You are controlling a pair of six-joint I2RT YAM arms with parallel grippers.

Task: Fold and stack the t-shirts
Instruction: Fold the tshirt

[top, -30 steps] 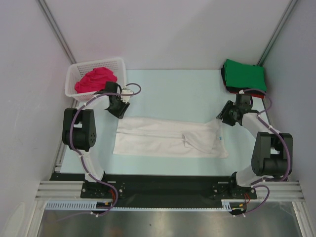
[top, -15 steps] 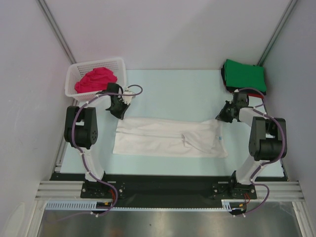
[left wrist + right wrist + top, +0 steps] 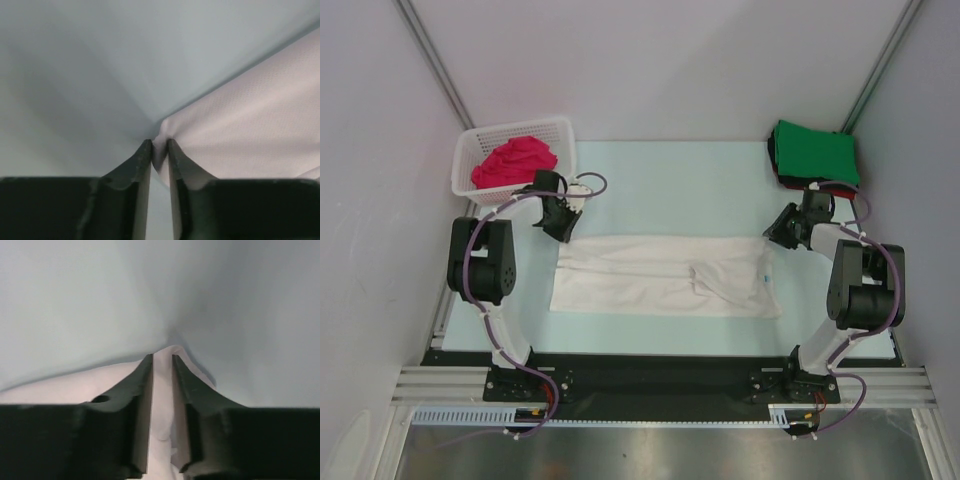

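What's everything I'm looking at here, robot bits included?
white t-shirt: one, white, spread flat mid-table.
magenta-red t-shirt: one, bunched in the basket.
green t-shirt: one, green, folded, far right corner, atop other folded cloth that barely shows.
basket: one, white lattice, far left corner.
table: one, pale blue-green.
left claw: one, black, shut on the white t-shirt's far left corner.
right claw: one, black, shut on its far right corner.

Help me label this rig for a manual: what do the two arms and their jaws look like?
Both the left arm and right arm have bulky black joint housings linked by white segments, with a purple cable looping along each. The jaws are flat, matt black blades tapering to narrow tips; one on the right has a small round hole.
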